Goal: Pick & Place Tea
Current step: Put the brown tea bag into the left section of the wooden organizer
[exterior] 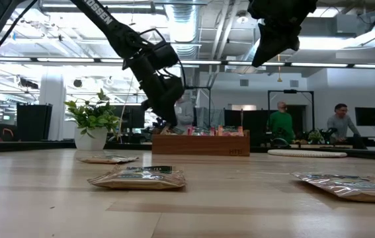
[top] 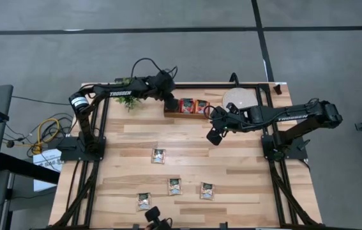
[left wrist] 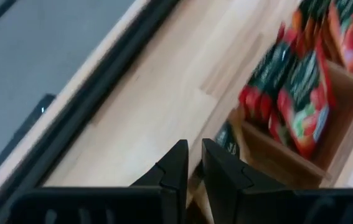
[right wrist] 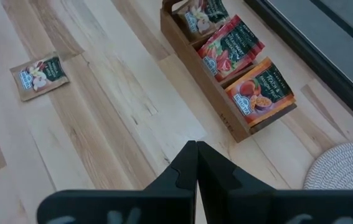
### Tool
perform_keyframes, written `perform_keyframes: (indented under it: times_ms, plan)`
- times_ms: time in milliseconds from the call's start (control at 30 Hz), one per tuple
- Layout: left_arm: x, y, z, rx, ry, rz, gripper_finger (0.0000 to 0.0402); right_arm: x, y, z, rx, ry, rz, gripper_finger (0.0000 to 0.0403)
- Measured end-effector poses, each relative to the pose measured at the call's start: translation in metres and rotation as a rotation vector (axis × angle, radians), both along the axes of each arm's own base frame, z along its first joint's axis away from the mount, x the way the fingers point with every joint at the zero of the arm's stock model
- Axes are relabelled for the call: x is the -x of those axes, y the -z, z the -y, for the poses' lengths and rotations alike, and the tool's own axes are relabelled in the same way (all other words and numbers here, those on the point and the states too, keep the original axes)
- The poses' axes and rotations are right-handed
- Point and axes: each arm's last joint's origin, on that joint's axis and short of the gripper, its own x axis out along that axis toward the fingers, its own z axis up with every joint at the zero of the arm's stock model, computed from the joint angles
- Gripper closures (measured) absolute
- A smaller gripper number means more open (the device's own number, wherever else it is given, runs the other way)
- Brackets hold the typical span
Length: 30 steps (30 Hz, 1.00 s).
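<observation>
The left gripper (top: 170, 101) hangs right over the near-left end of the wooden tray (top: 168, 114) at the far side of the table, tilted down toward the end compartment. From its own wrist camera the two fingers (left wrist: 177, 167) stand only a sliver apart, and nothing shows between them; whether a sachet is pinched lower down I cannot tell. That placement makes sense if this arm is delivering into the end slot, since the slots beside it are already packed.

The right gripper (top: 214, 136) floats above bare table just in front of the tray's right end, jaws pressed fully together and empty. It looks parked clear of the other arm, waiting its turn.

Now the tea. In the tray, red sachets (right wrist: 229, 46) and orange sachets (right wrist: 260, 92) stand on edge, filed like cards so the compartments take several each, with a tan-brown packet with a dark green label (right wrist: 198, 14) in the end slot. Each is flat and square with a dark green label and a fruit picture on its face. Four loose sachets lie flat on the table toward the near side, well apart: one mid-table (top: 159, 155), then three closer to the near edge (top: 175, 186), (top: 207, 190), (top: 144, 201). In the low view they look thin and a little crinkled (exterior: 138, 177). I'd judge the sorting well along, with those four left.
</observation>
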Motion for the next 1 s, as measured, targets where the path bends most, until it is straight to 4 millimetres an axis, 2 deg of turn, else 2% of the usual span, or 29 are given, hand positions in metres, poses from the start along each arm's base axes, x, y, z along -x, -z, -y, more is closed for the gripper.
perform_keyframes:
  times_ms: [433, 500, 600, 800, 900, 1000]
  plan:
    - [0.004, 0.001, 0.000, -0.018, -0.042, -0.055, 0.0361, 0.000, 0.000, 0.000, 0.000, 0.000, 0.001, 0.0403]
    - [0.006, -0.006, 0.001, -0.028, -0.043, -0.041, 0.0361, 0.000, 0.000, 0.000, -0.001, 0.000, 0.001, 0.0403]
    - [0.014, -0.028, 0.007, -0.043, -0.045, -0.015, 0.0361, 0.000, 0.000, 0.000, 0.000, -0.001, 0.000, 0.0403]
    - [0.045, -0.064, 0.036, 0.085, 0.039, -0.067, 0.0362, 0.000, 0.000, -0.002, -0.006, -0.013, -0.006, 0.0403]
    - [0.057, -0.071, 0.055, 0.241, 0.134, -0.096, 0.0362, 0.001, 0.001, -0.005, -0.002, -0.033, -0.014, 0.0403]
    - [0.062, -0.069, 0.070, 0.399, 0.218, -0.131, 0.0362, 0.001, 0.001, -0.008, 0.010, -0.064, -0.024, 0.0403]
